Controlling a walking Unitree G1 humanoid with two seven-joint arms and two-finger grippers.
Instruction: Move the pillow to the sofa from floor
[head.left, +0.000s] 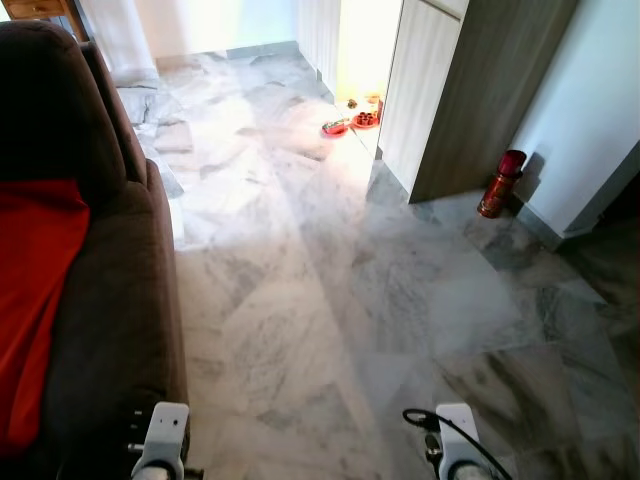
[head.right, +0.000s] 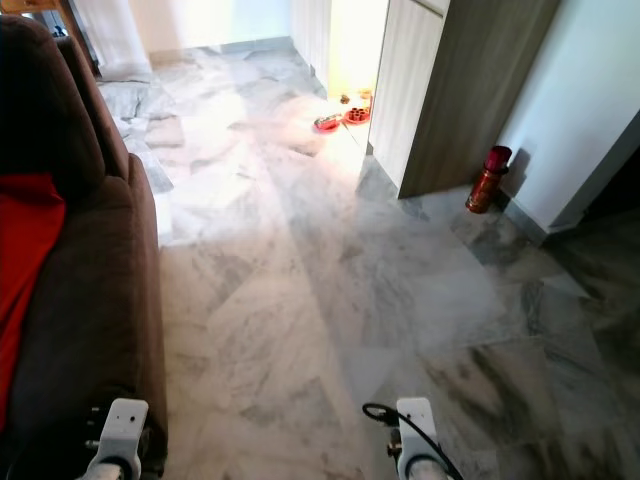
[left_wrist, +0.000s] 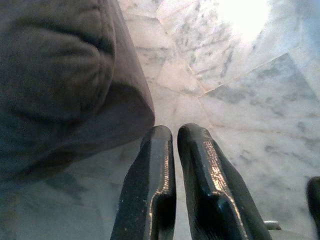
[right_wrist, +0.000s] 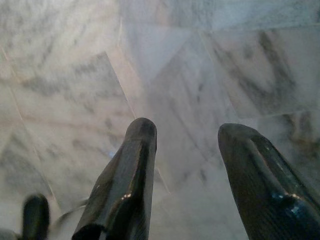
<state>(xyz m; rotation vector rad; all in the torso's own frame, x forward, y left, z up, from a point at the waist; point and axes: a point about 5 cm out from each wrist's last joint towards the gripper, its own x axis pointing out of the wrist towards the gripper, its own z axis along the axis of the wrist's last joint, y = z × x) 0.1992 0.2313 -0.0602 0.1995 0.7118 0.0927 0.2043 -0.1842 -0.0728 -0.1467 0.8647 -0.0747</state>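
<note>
A dark brown sofa fills the left side. A red, soft, pillow-like thing lies on its seat, cut off by the picture's edge. Both arms hang low: the left arm beside the sofa's front corner, the right arm over bare floor. My left gripper is shut with nothing between its fingers and points down at the floor next to the sofa's base. My right gripper is open over marble tiles and holds nothing.
Grey-white marble floor stretches ahead. A red cylinder like a fire extinguisher stands by the right wall. A tall wooden cabinet is at the back right, with red bowls on the floor at a bright doorway.
</note>
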